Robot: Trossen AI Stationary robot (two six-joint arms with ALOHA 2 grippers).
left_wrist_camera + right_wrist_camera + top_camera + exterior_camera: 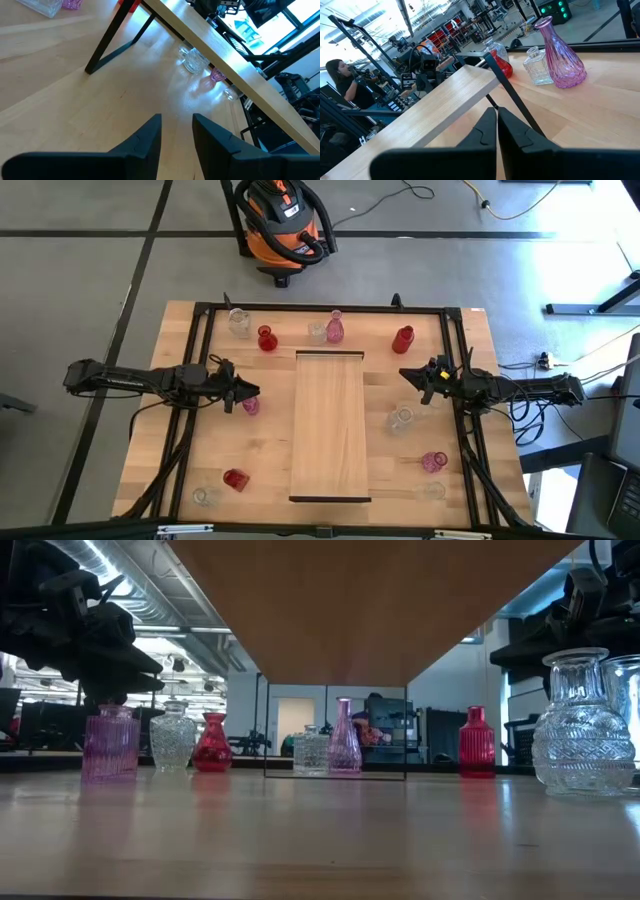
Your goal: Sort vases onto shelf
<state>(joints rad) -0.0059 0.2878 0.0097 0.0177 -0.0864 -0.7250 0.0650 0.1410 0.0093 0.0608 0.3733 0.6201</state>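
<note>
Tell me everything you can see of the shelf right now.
The shelf is a long, pale wood plank with dark strips at both ends, raised above the table on thin dark legs. It lies level in the middle, between the two arms, running front to back. Its top is bare; no vase stands on it and neither tool touches it.

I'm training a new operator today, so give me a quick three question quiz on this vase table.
1. True or false: the shelf already holds a vase.
2. Which gripper has its fingers shut: A left gripper, B right gripper?
3. What colour is the vase beside the left gripper?

Key: 1 false, its top is bare. 2 B, the left fingers stand apart, holding nothing. 3 pink.
</note>
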